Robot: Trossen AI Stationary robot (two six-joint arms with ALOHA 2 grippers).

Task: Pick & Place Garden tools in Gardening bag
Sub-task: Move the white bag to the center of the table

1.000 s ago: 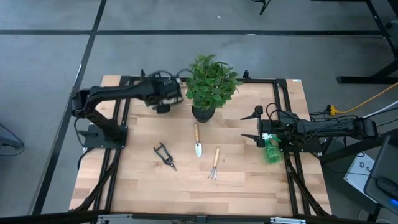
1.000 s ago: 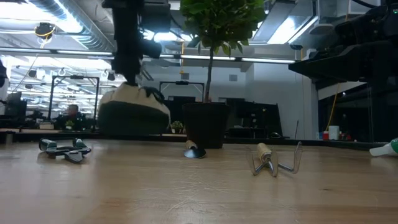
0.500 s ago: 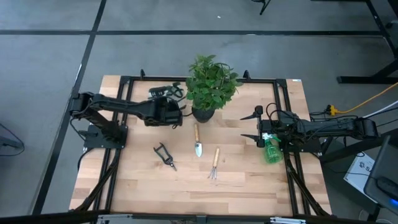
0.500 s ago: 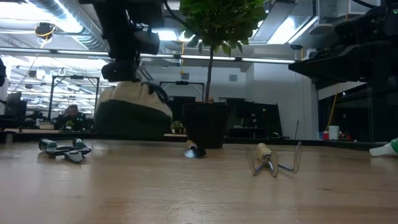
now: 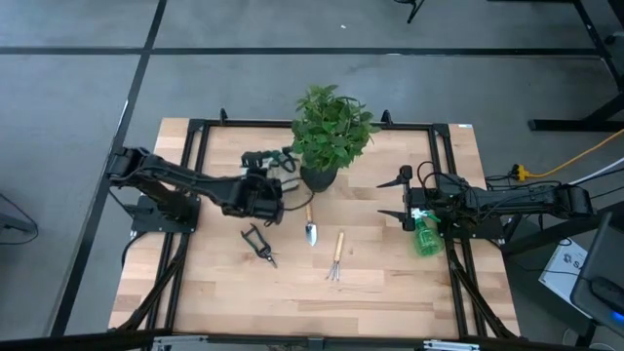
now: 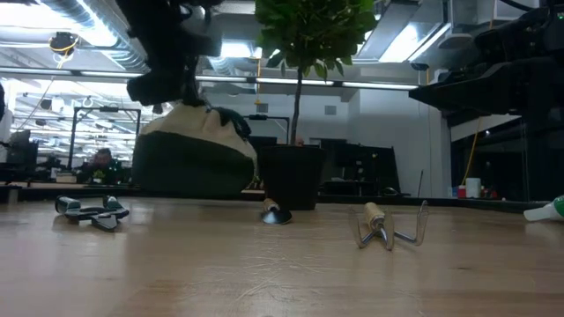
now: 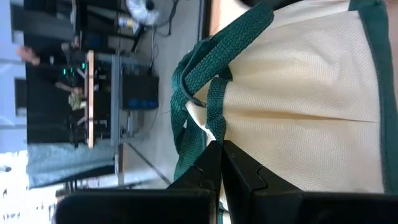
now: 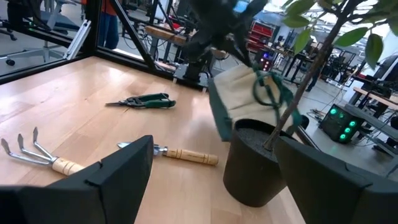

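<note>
Your worktop (image 5: 390, 283) is a pale wooden slab with a black frame around its edges; the near half, in front of the tools, lies open. The potted plant (image 5: 331, 132) stands at the far middle, close to the back rail. Just left of its pot sits the gardening bag (image 5: 261, 171), lifted or dragged by your left hand (image 5: 265, 195), whose fingers (image 7: 211, 168) are closed tight on a green handle strap; the wrist view shows them pinched together on the webbing against beige fabric. Bag and pot look nearly touching in the low view.

Your right hand (image 5: 408, 200) waits at the right edge with its fingers spread wide, holding nothing. The spray bottle (image 5: 426, 237) lies just beside it, near the frame.

On the open centre, the trowel (image 5: 310, 222) lies below the pot, the hand fork (image 5: 336, 256) to its right, and the pruning shears (image 5: 257, 241) to its left, all apart from one another.
</note>
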